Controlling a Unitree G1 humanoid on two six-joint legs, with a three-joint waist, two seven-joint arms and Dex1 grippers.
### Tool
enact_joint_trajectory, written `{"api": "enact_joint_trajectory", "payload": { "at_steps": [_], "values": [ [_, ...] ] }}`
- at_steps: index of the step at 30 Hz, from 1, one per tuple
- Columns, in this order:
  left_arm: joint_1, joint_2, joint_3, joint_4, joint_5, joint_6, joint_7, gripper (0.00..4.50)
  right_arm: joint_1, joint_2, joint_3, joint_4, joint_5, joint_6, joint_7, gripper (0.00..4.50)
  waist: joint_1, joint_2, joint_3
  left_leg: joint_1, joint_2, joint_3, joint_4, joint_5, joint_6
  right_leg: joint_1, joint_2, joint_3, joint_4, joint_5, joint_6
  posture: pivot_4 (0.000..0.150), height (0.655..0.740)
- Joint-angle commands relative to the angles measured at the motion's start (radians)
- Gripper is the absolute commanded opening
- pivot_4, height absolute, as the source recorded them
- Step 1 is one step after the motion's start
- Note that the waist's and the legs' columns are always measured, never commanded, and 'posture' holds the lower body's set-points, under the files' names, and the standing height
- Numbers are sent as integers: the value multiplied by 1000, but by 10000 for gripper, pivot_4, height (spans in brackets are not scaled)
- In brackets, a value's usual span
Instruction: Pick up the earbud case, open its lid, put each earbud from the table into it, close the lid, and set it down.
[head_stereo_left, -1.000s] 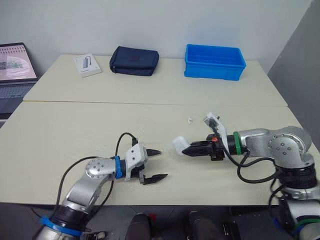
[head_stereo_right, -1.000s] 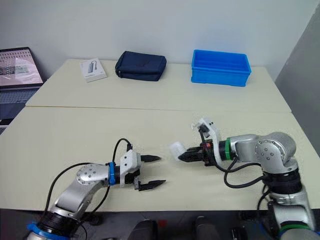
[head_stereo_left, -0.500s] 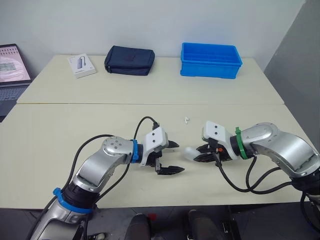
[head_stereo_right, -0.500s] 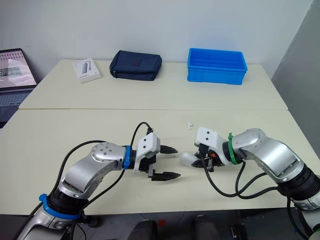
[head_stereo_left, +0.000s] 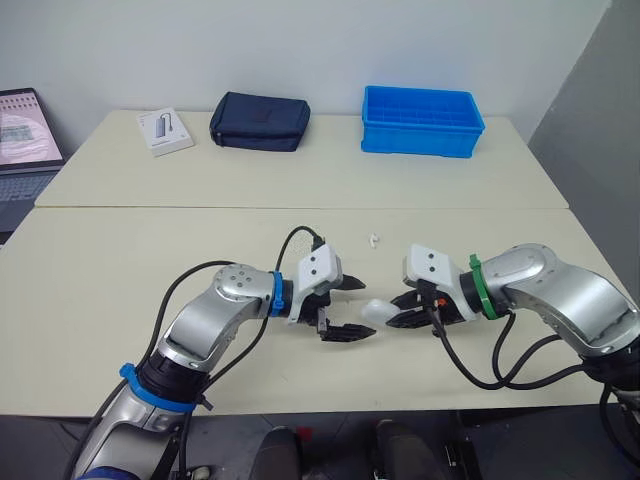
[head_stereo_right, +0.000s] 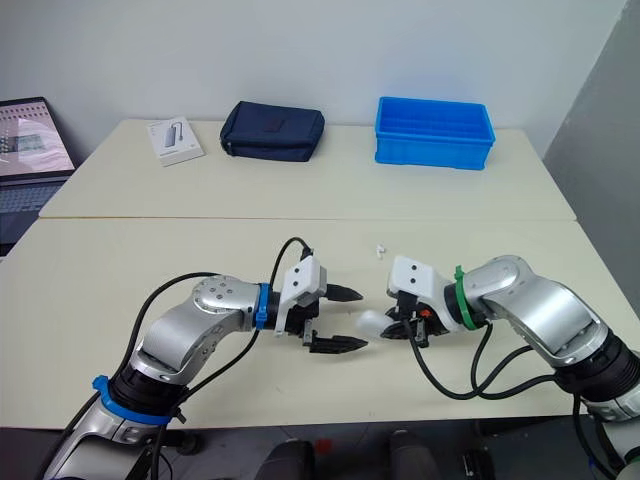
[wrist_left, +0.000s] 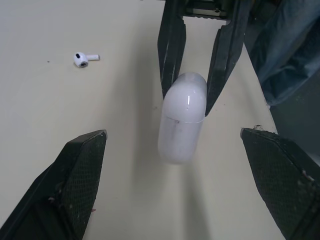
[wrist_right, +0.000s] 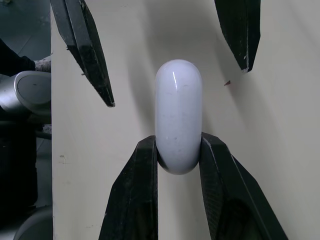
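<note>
One white earbud case (lid shut) gripped in the right claw, left claw spread wide either side of it without touching, one loose earbud on the worktop beyond both claws

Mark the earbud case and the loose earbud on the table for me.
earbud case (wrist_right: 178, 115): right wrist view, middle of its white shell.
earbud (wrist_left: 81, 59): left wrist view, on its rounded head.
</note>
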Motion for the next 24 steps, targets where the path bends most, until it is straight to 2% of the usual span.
{"api": "enact_joint_trajectory", "payload": {
  "at_steps": [1,8,11,20,21,24],
  "values": [
    [-9,-6,-10,-16,-6,-3,-10,45000,-13,8,-36,-30,-4,-12,11,7244,0,0,0,0,0,0,0,0,0,0,0,0,0,0,0,1500,7400],
    [-15,-13,-17,2,5,-15,-5,45000,-15,22,-44,-35,4,-2,12,7244,0,0,0,0,0,0,0,0,0,0,0,0,1,0,0,1500,7400],
    [-17,-15,-15,8,3,-16,-7,39108,-16,26,-45,-36,1,-1,13,7244,0,0,0,0,0,0,0,0,0,0,0,0,1,0,0,1500,7400],
    [-17,-36,0,14,-10,-4,3,9263,-16,23,-37,-46,-8,-10,32,7244,0,0,0,0,0,0,1,0,0,0,0,0,1,0,0,1500,7400],
    [-16,-38,0,12,-9,-3,3,7784,-16,22,-35,-47,-13,-12,36,7244,0,0,0,0,0,0,1,0,0,0,0,0,1,0,0,1500,7400],
    [-14,-43,0,9,-8,0,4,7784,-16,21,-31,-51,-24,-17,46,7243,0,0,0,0,0,0,1,0,0,0,0,0,1,0,0,1500,7400]
  ]
}}
